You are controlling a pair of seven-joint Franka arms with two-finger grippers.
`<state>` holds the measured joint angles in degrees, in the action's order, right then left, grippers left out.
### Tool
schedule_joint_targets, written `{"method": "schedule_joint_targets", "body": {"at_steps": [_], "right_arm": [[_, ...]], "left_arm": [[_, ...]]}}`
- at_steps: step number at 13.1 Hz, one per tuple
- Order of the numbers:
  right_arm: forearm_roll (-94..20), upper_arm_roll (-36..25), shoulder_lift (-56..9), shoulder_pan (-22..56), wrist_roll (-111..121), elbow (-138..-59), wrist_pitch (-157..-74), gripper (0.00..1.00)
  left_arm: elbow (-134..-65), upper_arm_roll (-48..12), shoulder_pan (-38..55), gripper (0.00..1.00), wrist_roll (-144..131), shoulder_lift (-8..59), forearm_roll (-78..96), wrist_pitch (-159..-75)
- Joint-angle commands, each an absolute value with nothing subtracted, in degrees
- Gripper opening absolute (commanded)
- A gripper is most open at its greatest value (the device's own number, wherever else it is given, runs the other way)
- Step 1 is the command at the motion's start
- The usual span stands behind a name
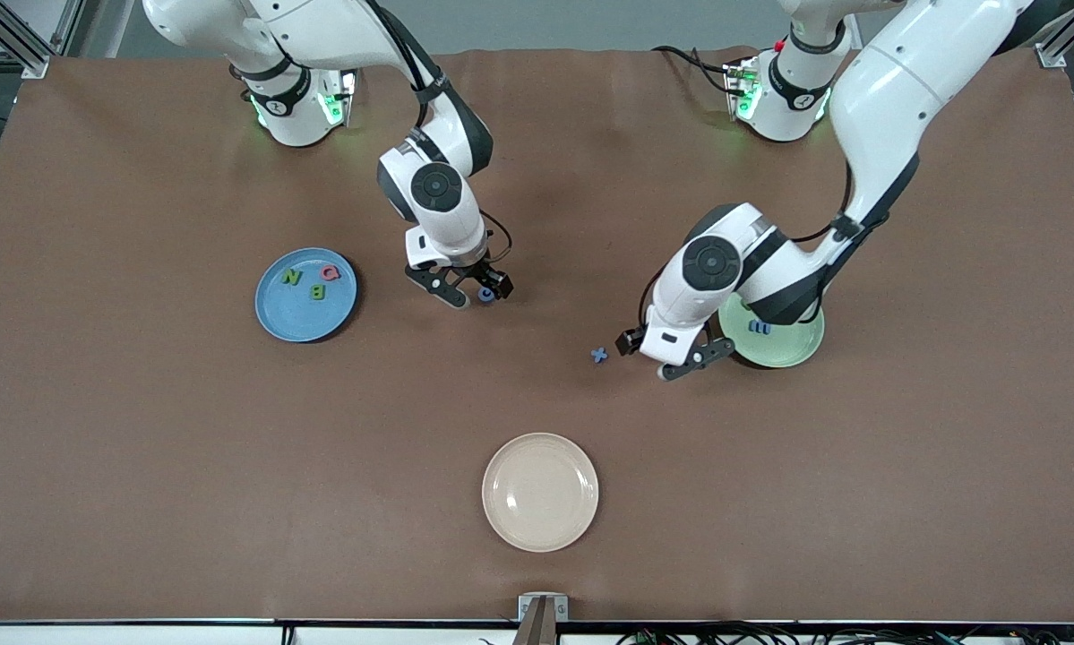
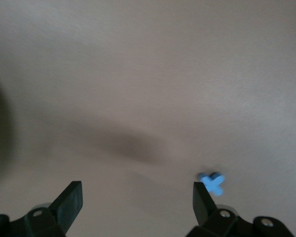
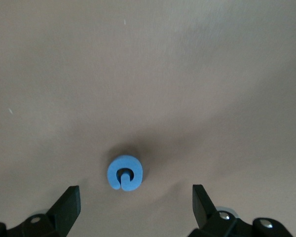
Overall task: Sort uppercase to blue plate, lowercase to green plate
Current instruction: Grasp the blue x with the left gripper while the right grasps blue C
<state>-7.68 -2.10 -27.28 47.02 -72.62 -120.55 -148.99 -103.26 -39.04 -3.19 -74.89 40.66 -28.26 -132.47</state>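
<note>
Front view first: the brown table (image 1: 142,448) carries three plates, with the blue plate (image 1: 279,313) toward the right arm's end, the green plate (image 1: 787,348) toward the left arm's end, and a cream plate (image 1: 540,491) between them and nearer the camera. On the blue plate lie a green N (image 1: 292,277), a green B (image 1: 318,291) and a red Q (image 1: 330,271), close together. The right gripper (image 1: 470,290) hangs low over the bare table beside the blue plate, fingers spread, with a small blue G (image 1: 485,295) showing between them. The left gripper (image 1: 673,356) sits low at the edge of the green plate, also spread, and a blue x (image 1: 599,355) lies on the table just beside it, toward the right arm's end. A blue three-pronged letter (image 1: 759,328) rests on the green plate, partly hidden by the left arm, so other letters may be lying there unseen. Left wrist view: the left gripper (image 2: 138,200) stands wide with nothing between its dark fingers (image 2: 69,200), and the blue x (image 2: 213,181) lies on the table clear of the tip of one finger; the blur makes it hard to say how far apart they are. Right wrist view: the right gripper (image 3: 136,205) is likewise wide and holds nothing, while the blue G (image 3: 125,173) lies flat on the table just ahead of the gap between the fingers (image 3: 68,203), apart from both.
</note>
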Motion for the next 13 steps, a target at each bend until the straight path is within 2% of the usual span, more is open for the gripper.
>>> {"method": "schedule_joint_targets", "body": {"at_steps": [1, 4, 7, 10, 13], "right_arm": [[-8.2, -3.1, -29.1, 49.0, -73.7, -121.2, -152.1, 0.99], [-8.0, -3.4, -29.6, 48.7, -73.7, -120.8, -152.1, 0.95], [-7.6, -4.2, -29.7, 48.7, -73.7, -120.0, -152.1, 0.90], [-7.5, -4.2, -30.9, 49.0, -73.5, -118.8, -152.1, 0.76], [-7.4, -4.1, -31.5, 49.2, -73.5, -118.8, -151.6, 0.67]], "left_arm": [[-95.8, -34.1, 4.4, 0.98, -78.6, 44.6, -29.3, -131.2], [-89.6, -29.8, 10.9, 0.98, -79.7, 48.4, -29.1, -131.2], [-88.7, -27.2, 14.0, 0.94, -79.1, 49.0, -28.7, -131.2], [-88.7, -27.2, 14.0, 0.85, -78.8, 49.5, -28.6, -131.2], [-88.7, -27.2, 14.0, 0.74, -78.3, 49.7, -27.8, -131.1]]}}
